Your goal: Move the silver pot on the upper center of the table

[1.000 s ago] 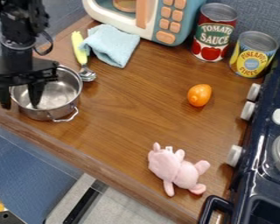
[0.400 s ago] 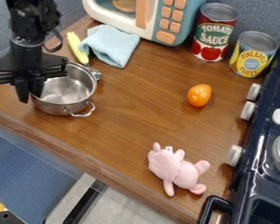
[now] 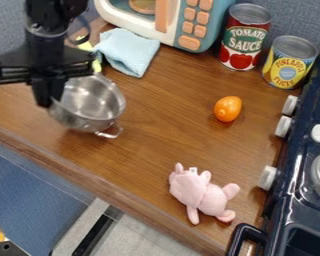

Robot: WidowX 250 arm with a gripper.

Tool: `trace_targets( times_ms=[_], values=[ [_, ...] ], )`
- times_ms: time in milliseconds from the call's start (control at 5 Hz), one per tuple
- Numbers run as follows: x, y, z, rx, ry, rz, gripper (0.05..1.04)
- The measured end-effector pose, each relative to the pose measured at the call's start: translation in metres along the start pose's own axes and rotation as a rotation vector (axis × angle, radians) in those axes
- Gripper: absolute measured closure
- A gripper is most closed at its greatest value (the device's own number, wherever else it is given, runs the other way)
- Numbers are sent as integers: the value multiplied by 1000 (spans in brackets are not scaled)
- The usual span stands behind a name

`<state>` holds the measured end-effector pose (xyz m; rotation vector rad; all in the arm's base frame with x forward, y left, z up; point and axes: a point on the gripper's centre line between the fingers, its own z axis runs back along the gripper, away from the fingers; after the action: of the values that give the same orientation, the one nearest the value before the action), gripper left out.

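At the left side of the table, my gripper [image 3: 48, 99] hangs over the wood with its fingers together, shut on the left rim of the silver pot [image 3: 94, 102]. The pot is tilted, its open side turned up and to the right, and its wire handle points toward the lower right. The part of the left rim between the fingers is hidden. Whether the pot's base touches the table [image 3: 159, 135] I cannot tell.
Behind the pot lie a blue cloth [image 3: 127, 51] and a yellow-handled utensil [image 3: 96, 65], partly hidden. A toy microwave [image 3: 179, 25], two cans, an orange fruit [image 3: 227, 109], a pink plush toy [image 3: 201, 193] and a dark stove [image 3: 303, 175] stand farther right.
My gripper has shifted right and closed on the pot's rim. The pot has moved right with it and now tilts, covering the utensil's metal end.
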<state>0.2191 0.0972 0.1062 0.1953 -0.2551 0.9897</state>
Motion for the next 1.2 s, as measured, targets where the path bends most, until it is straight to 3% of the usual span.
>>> trace_targets(
  times_ms=[200, 400, 800, 1200],
  values=[
    [2, -27, 8, -88, 35, 8, 1014],
    [6, -56, 6, -128, 48, -10, 1014],
    [21, -101, -16, -226, 79, 32, 1014],
    [21, -140, -37, -249, 79, 27, 1014]
  ],
)
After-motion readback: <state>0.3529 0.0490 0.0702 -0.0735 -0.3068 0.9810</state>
